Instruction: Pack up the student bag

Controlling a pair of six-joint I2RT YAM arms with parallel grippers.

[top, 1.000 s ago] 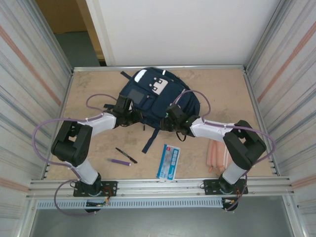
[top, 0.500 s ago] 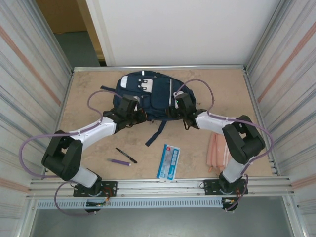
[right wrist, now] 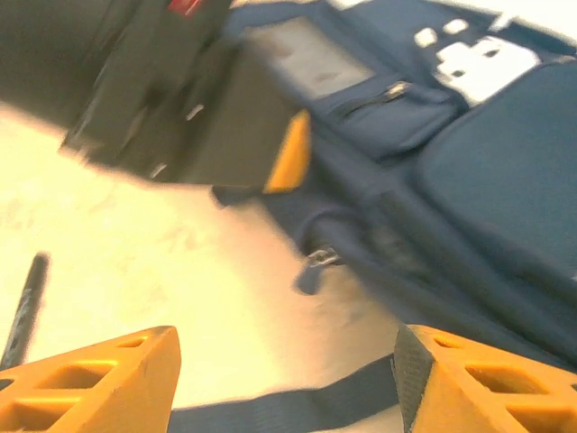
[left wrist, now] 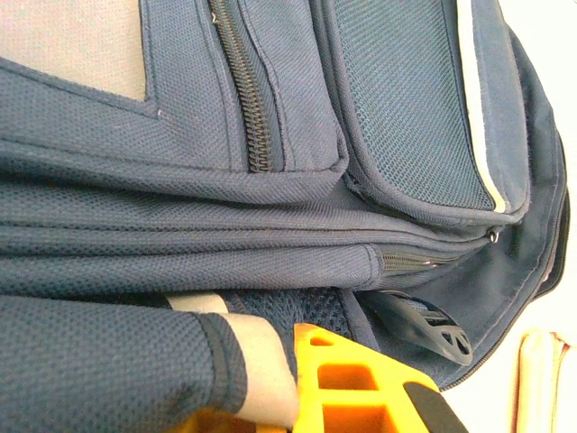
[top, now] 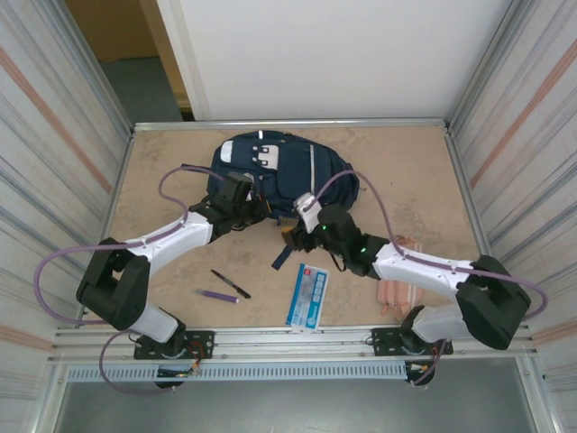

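Mid-table | left hand (top: 255,205) clamps student bag (top: 311,176) | right hand (right wrist: 287,338) wide, empty | patch (top: 268,156) illegible

You have bare tabletop (top: 415,171) to the right of the navy-blue fabric backpack (top: 288,171), and more in the far-left corner. The backpack's near edge is crowded. The left gripper (top: 245,206) is clamped on it, and a loose dark strap (top: 285,255) trails under the right gripper (right wrist: 284,361), whose fingers stand apart. Nearer you lie a thin black pen (top: 231,284), a short purple marker (top: 219,296) and a flat blue-and-white packet (top: 308,295). A soft pink case (top: 393,296), probably partly under the right arm, blocks the near right.
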